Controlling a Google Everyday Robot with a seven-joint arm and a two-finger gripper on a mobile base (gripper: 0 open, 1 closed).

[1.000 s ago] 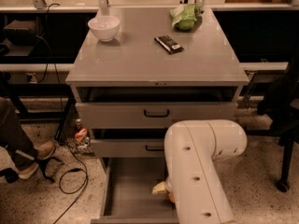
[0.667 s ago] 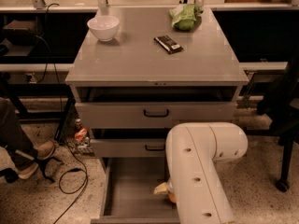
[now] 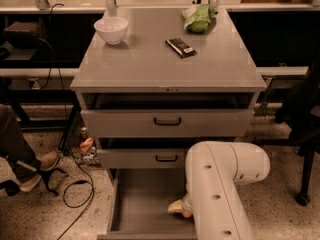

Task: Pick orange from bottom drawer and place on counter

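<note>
The bottom drawer (image 3: 142,204) is pulled open, showing a plain grey floor. My white arm reaches down into its right side. My gripper (image 3: 179,207) is low inside the drawer, mostly hidden behind the arm; only a pale tip shows. A small patch of the orange (image 3: 186,214) shows right beside that tip, touching or nearly touching it. The rest of the fruit is hidden by the arm. The counter (image 3: 150,59) is the grey top of the cabinet, above the drawers.
On the counter stand a white bowl (image 3: 111,29) at the back left, a green bag (image 3: 199,18) at the back right and a dark packet (image 3: 180,47) in the middle. The two upper drawers (image 3: 167,122) are slightly open. Cables and a person's foot (image 3: 42,166) lie left of the cabinet.
The arm has shifted very slightly to the right over the drawer. Everything else stays as it was.
</note>
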